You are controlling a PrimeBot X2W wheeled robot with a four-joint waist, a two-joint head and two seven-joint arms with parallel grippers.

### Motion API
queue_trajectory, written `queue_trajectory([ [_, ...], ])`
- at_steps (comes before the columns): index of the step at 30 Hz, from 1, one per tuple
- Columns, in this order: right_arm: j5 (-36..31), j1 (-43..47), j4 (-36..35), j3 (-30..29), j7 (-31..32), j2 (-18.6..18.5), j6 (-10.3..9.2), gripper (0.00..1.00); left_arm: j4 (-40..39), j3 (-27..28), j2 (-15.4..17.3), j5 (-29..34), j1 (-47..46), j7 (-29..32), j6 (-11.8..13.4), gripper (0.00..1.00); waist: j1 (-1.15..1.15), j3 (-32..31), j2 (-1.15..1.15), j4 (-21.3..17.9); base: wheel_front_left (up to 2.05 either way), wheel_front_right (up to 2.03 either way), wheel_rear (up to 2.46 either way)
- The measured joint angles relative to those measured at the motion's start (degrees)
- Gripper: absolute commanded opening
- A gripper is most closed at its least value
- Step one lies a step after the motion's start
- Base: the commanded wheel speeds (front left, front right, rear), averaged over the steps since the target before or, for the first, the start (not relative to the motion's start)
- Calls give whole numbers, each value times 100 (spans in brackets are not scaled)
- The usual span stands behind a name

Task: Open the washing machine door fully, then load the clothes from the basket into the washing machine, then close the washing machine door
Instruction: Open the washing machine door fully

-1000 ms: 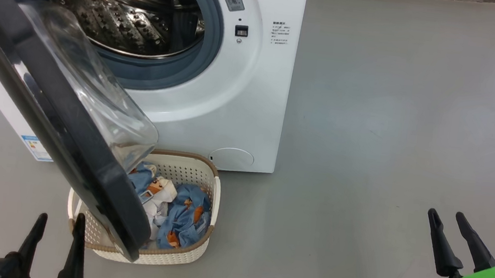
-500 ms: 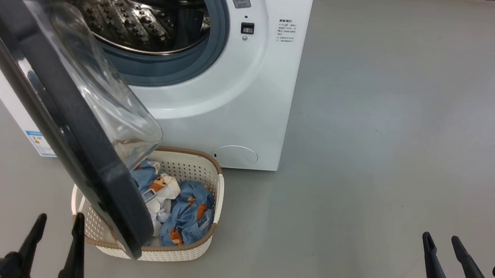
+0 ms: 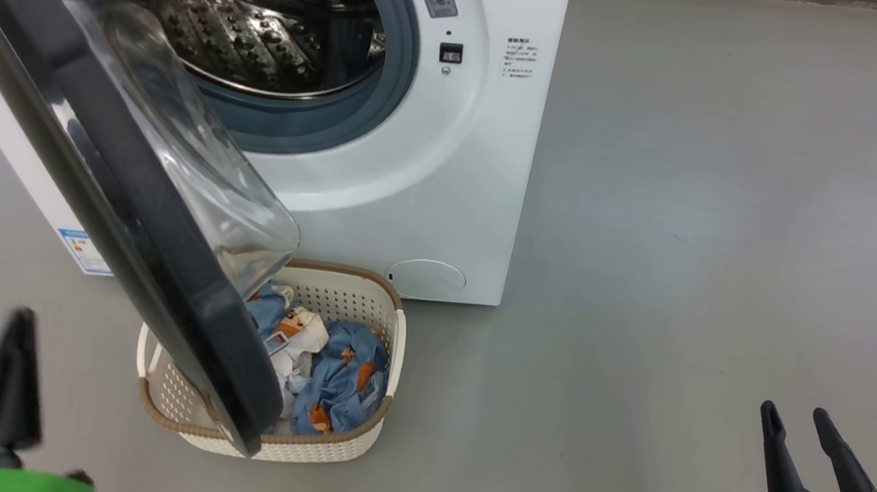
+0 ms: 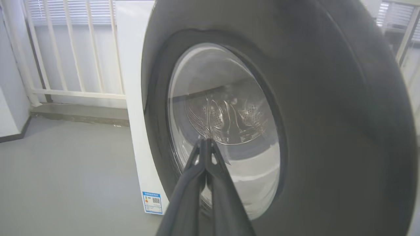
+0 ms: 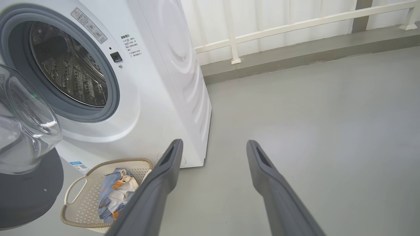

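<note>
Your washing machine (image 3: 452,198) stands on the grey floor, its top cut off in the head view. There the washing machine door (image 3: 122,193) hangs partly open and hides the left side of the basket (image 3: 316,452); the left wrist view gives you the door's outer face instead. The basket sits at the machine's foot with the clothes (image 3: 341,375) inside. Your left tool (image 4: 205,144) is clenched on nothing, tips toward the glass; contact is unclear. Your right tool (image 5: 214,144) is spread wide, holding nothing, over bare floor.
</note>
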Motion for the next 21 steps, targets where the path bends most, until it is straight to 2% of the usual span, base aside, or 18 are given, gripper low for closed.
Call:
queue_trajectory([
  [4,-43,0,-35,-125,0,-5,0,100,-747,281,-34,-11,-179,-1,0,0,0,17,0,36,0,0,0],
  [9,-46,0,-80,-175,0,-36,0,100,-1645,96,-105,71,-352,-7,1,0,0,45,0,85,0,0,0],
  [15,-70,-1,-133,-309,0,-91,0,100,-2541,-978,-225,324,-467,303,0,0,0,86,0,85,0,0,0],
  [17,-89,-1,-149,-304,0,-91,0,100,-2639,-1344,-240,530,-467,464,2,0,0,105,0,72,0,0,0],
  [21,-99,-5,-174,-299,0,-91,0,100,-2568,-2101,-344,422,-449,648,88,0,0,158,0,37,0,0,0],
])
